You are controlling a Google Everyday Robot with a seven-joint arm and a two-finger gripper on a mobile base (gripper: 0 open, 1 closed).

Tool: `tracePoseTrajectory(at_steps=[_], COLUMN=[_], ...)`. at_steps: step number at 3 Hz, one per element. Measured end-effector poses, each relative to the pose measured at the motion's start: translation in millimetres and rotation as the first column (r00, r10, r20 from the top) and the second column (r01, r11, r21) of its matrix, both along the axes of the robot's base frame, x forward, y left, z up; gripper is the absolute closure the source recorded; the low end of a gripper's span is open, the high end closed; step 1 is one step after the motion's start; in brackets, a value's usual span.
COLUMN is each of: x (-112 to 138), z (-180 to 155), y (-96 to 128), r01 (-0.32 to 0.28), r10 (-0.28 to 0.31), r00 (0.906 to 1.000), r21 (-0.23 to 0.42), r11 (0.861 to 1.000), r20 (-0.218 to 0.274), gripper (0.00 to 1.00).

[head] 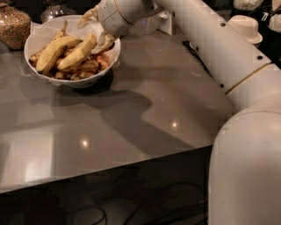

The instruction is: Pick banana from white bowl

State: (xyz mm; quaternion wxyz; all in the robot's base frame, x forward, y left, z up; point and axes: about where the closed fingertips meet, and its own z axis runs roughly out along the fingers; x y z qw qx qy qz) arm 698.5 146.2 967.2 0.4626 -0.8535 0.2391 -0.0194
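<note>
The white bowl stands at the table's back left, lined with white paper and holding several bananas. The banana, plump and bright yellow, lies on top at the left. A similar yellow banana with darker marks lies beside it on the right, over small brown-bruised ones. My gripper hangs over the bowl's right side, just right of the marked banana's upper end. Its fingers are spread and hold nothing. The wrist hides the bowl's back right rim.
A glass jar of grain stands left of the bowl and a second jar behind it. Stacked beige paper bowls sit at the back right. My arm spans the table's right side. The table's front edge runs across the view.
</note>
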Motion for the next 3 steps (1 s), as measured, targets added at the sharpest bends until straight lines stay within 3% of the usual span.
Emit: tracePoseTrajectory(at_steps=[2,3], x=[5,9], z=[-29,-38], y=[12,13], r01=[-0.048,-0.046], r10=[0.048,0.046], r00=[0.9986,0.9987], r21=[-0.007,-0.006], r11=[0.999,0.999], r20=[-0.025,-0.023], gripper=[0.46,0.54])
